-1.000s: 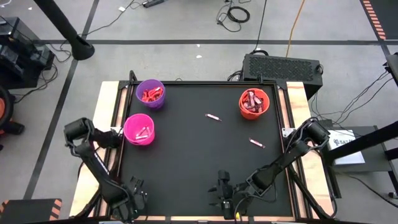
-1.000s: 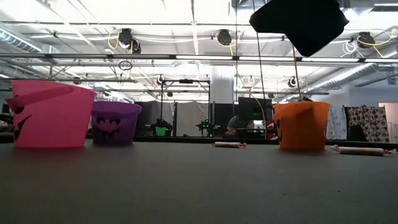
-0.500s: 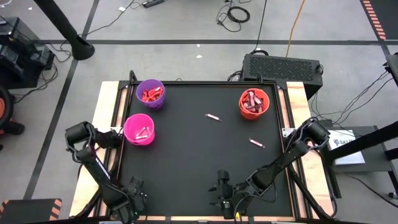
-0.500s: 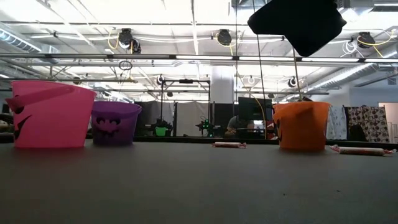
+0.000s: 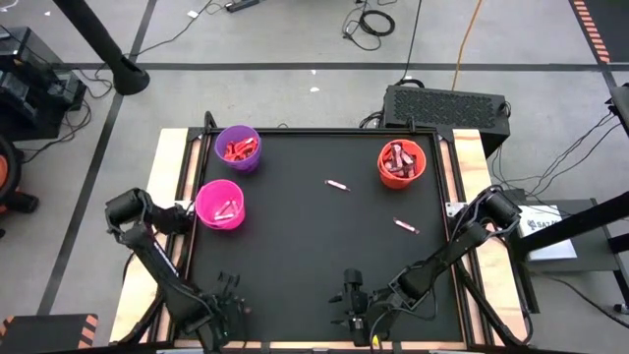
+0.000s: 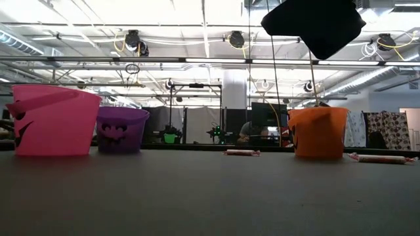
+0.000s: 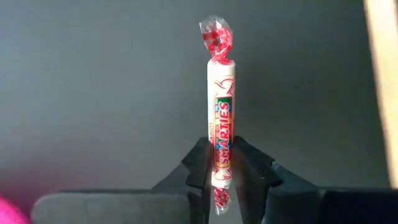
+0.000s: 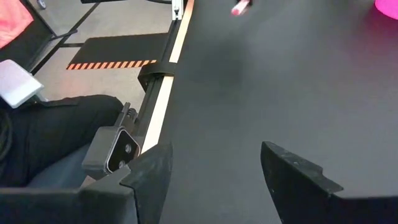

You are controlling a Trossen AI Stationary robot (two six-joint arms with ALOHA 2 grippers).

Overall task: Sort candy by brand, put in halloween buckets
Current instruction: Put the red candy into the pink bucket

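Three buckets stand on the black mat: purple (image 5: pixel 237 147) and pink (image 5: pixel 219 204) at the left, orange (image 5: pixel 401 163) at the far right, each with candy inside. Two pinkish candy sticks (image 5: pixel 337 185) (image 5: pixel 405 225) lie loose on the mat. My left gripper (image 5: pixel 228 313) is over the near left corner, shut on a white Smarties roll (image 7: pixel 221 118). My right gripper (image 5: pixel 354 310) waits at the middle of the near edge, its fingers (image 8: pixel 149 174) open with nothing between them. My left gripper pinches the Smarties roll near one end (image 7: pixel 221 163) between its two fingers (image 7: pixel 199 165), which lie across the roll. The twisted wrapper tail (image 7: pixel 219 199) sticks out behind the fingers, and most of the roll reaches out beyond them. Whether the roll is off the mat, I cannot tell.
The mat's middle and near part (image 5: pixel 295 256) hold nothing but the two sticks. A small camera (image 8: pixel 115 152) sits on the table's wooden near edge beside my right gripper. A black box (image 5: pixel 447 103) stands beyond the far right corner.
My left gripper has shifted a little toward the table's right edge, staying over the near left corner. My right arm has kept still, and the buckets and loose sticks have not moved.
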